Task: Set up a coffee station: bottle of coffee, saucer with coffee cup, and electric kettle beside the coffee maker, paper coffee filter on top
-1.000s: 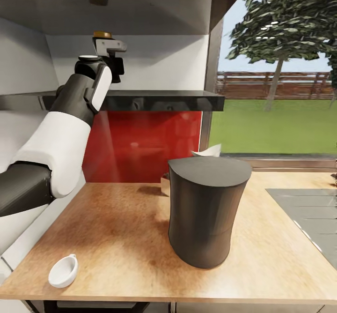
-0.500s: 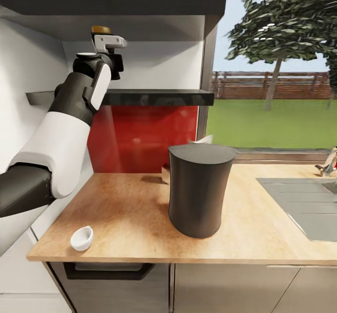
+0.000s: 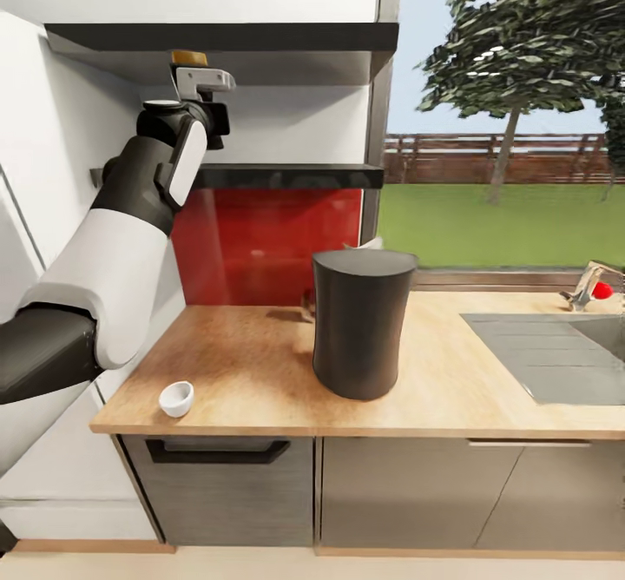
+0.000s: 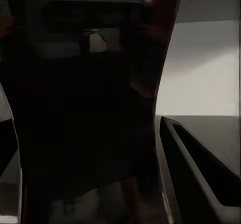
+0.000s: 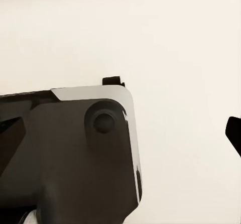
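Amber-topped, the bottle of coffee (image 3: 189, 59) sits in the left end effector (image 3: 201, 94), above the kitchen shelf (image 3: 286, 175). The left wrist view is dark, but the fingers (image 4: 193, 171) seem closed on the bottle. To place it well, the robot should lower it slowly onto the countertop (image 3: 252, 372), just beside the coffee maker (image 3: 360, 324), clear of the coffee cup (image 3: 176, 398).

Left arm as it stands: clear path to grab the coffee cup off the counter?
Probably not yet: the left gripper is raised at the kitchen shelf, apparently shut on the bottle of coffee. The coffee cup sits unobstructed on the kitchen countertop.
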Tool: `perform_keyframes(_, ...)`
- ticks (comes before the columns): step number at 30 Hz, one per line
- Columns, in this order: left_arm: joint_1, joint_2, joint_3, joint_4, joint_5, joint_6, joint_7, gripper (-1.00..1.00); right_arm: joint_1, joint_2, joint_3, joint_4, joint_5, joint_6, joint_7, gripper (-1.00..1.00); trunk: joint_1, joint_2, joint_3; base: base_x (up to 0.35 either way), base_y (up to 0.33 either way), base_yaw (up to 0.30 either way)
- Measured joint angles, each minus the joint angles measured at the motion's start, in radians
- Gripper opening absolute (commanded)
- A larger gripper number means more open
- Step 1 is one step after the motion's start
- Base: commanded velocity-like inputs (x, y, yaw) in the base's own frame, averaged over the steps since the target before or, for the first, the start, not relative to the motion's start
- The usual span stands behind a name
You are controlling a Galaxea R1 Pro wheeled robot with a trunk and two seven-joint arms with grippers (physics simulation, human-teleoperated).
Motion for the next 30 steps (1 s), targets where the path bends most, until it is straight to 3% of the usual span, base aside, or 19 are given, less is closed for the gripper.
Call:
perform_keyframes(10,0.003,0.001,0.000,-0.005,0.000,0.000,-0.003,-1.00,0.000,0.001,0.000,0.000,0.000,0.000,0.000,1.00,-0.001,0.000,0.000,-0.232,0.000,0.000)
perform_keyframes(14,0.053,0.010,0.000,-0.083,0.001,0.000,-0.022,-1.00,0.000,0.001,0.000,0.000,0.000,0.000,0.000,1.00,-0.001,0.000,0.000,-0.014,0.000,0.000)
perform_keyframes(15,0.107,0.036,0.000,-0.173,0.001,0.001,-0.091,-1.00,0.000,0.002,0.000,0.000,0.000,0.000,-0.001,1.00,-0.001,0.000,0.000,-0.002,0.000,0.000)
perform_keyframes(17,0.155,0.083,0.000,-0.251,0.003,0.012,-0.205,-1.00,0.000,0.002,0.000,0.000,0.000,0.000,-0.001,1.00,-0.001,0.000,0.000,-0.001,0.000,0.000)
perform_keyframes(18,0.171,0.104,0.000,-0.272,0.000,0.026,-0.255,-1.00,0.000,0.002,0.000,0.000,0.000,0.000,-0.001,1.00,-0.001,0.000,0.000,0.000,0.000,0.000)
perform_keyframes(19,0.198,0.140,0.004,-0.309,0.008,0.052,-0.352,-1.00,0.000,0.003,0.000,0.000,0.000,0.000,-0.002,1.00,-0.001,0.000,0.000,0.000,0.000,0.000)
perform_keyframes(23,0.260,0.234,0.012,-0.429,0.013,0.082,-0.584,-1.00,0.000,0.006,0.000,0.000,0.000,-0.001,-0.002,1.00,-0.001,0.000,0.000,0.000,0.000,0.000)
perform_keyframes(26,0.277,0.275,0.021,-0.478,0.021,0.132,-0.684,-1.00,0.000,0.008,0.000,0.000,-0.001,-0.001,-0.002,1.00,-0.001,0.000,0.000,0.000,0.000,0.000)
perform_keyframes(27,0.280,0.290,0.041,-0.505,0.033,0.156,-0.731,-1.00,0.000,0.009,0.000,0.000,-0.001,-0.001,-0.002,1.00,-0.001,0.000,0.000,0.000,0.000,0.000)
perform_keyframes(30,0.301,0.305,0.094,-0.551,0.045,0.182,-0.814,-1.00,0.000,0.009,0.000,0.000,-0.001,-0.001,-0.002,1.00,-0.001,0.000,0.000,0.000,0.000,0.000)
